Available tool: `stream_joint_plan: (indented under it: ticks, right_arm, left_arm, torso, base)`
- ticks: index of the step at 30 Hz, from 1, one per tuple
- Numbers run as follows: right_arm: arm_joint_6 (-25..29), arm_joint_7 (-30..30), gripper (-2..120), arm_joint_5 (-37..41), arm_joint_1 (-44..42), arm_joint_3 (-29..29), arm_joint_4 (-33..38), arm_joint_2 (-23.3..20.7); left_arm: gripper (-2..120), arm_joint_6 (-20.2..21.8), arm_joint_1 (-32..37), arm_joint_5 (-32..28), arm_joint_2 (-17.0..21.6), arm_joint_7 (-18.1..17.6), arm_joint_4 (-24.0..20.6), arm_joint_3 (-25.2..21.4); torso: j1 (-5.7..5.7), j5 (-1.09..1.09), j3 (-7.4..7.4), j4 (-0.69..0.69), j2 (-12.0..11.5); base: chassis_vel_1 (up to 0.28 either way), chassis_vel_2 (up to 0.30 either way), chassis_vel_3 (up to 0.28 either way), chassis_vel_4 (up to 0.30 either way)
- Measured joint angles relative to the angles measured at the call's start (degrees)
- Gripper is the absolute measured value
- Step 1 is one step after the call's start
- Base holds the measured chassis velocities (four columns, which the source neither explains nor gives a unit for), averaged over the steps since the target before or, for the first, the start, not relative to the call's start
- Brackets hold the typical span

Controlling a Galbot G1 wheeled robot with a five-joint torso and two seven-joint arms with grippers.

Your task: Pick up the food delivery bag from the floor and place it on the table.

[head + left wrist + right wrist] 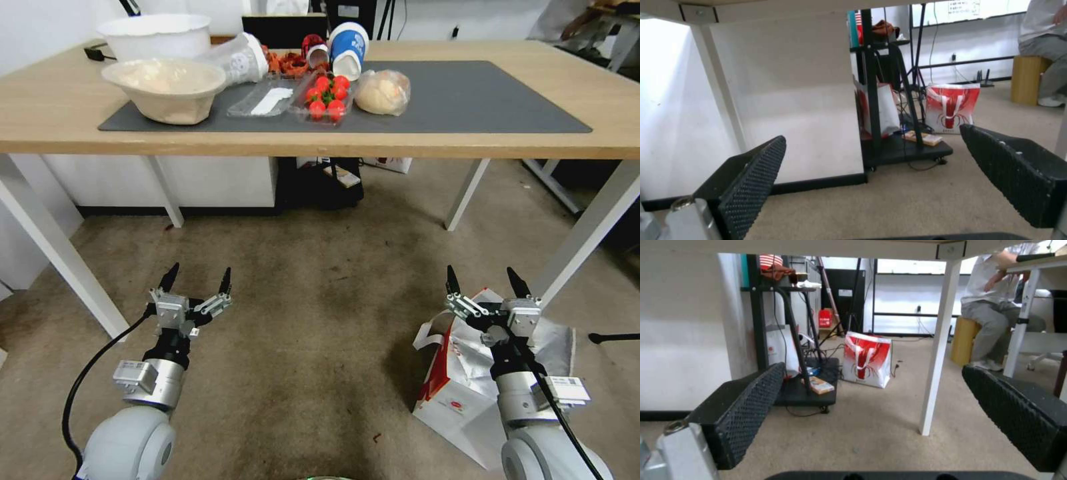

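Observation:
The food delivery bag [460, 393], white with a red side panel and silver foil lining, stands on the floor [320, 313] at the right, close to a white table leg [590, 230]. Its white loop handle hangs over the left side. My right gripper [483, 275] hovers over the bag's open top, fingers open and pointing towards the table [467, 143], with nothing between them. My left gripper [200, 272] hangs open over bare floor at the left. In the wrist views, both the left gripper [871, 135] and the right gripper [872, 368] have their pads spread wide, facing under the table.
On the table's dark grey mat [467, 93] lie a beige bowl, a tray of cherry tomatoes [327, 97], a bun pouch [382, 92] and cups. Beyond the table stand a black wheeled stand [806, 393] and a red-and-white lobster-print bag [867, 358]. Another white leg [60, 260] is at the left.

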Motion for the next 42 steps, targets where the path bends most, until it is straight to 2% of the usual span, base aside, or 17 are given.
stream_joint_plan:
  ticks: [7,12,20,23,25,33,35,42]
  right_arm:
    - [-0.1,0.0,100,0.6,-0.1,-0.2,0.0,0.2]
    - [-0.2,0.0,100,1.0,-0.1,-0.2,0.3,0.1]
    - [-0.3,0.0,100,1.4,-0.3,-0.2,0.7,0.0]
    - [-0.4,0.3,100,1.5,-0.6,-0.2,1.0,0.0]
    - [-0.5,0.5,100,1.5,-0.8,-0.2,1.2,0.0]
    - [-1.9,5.1,100,-1.1,-1.9,1.3,2.8,-0.5]
    - [-2.7,9.6,100,-3.5,-3.2,2.6,3.4,-1.1]
    - [-2.9,14.4,100,-3.2,-4.6,6.2,1.4,-3.1]
  left_arm:
    - [98,-0.1,0.2,0.0,0.2,0.0,0.0,0.1]
    - [98,-0.1,0.1,0.0,0.5,0.0,0.1,0.0]
    - [98,-0.2,0.0,-0.1,0.4,-0.1,0.1,0.1]
    - [99,-3.2,-0.4,-1.7,0.6,-0.7,0.4,0.1]
    - [99,-3.8,-0.4,-2.0,0.7,-0.8,0.4,0.0]
    - [100,-4.2,-0.4,-2.8,1.0,-1.0,0.0,-0.4]
    - [100,-3.5,-0.4,-2.8,1.0,-1.2,-0.3,-0.5]
    - [100,-2.8,0.1,-2.8,0.8,-1.8,-0.3,-0.7]
  torso:
    - [-0.07,0.0,-1.4,0.0,-1.5]
    - [-0.27,0.0,-1.44,-0.01,-2.3]
    - [-0.31,0.0,-1.44,0.0,-2.4]
    - [-0.31,0.0,-1.44,0.0,-2.2]
    - [-0.31,0.0,-1.44,0.0,-2.2]
    - [-0.28,0.0,-1.44,0.0,-2.1]
    - [-0.26,0.0,-1.44,-0.01,-2.0]
    - [-0.25,0.02,-1.45,0.0,-1.9]
  base:
    - [0.0,0.0,0.0,0.0]
    - [0.0,0.0,0.0,0.0]
    - [0.0,0.0,0.0,0.0]
    - [0.0,0.0,0.0,0.0]
    - [0.0,0.0,0.0,0.0]
    - [0.0,0.0,0.0,0.0]
    - [0.0,0.0,0.0,0.0]
    - [0.0,0.0,0.0,0.0]
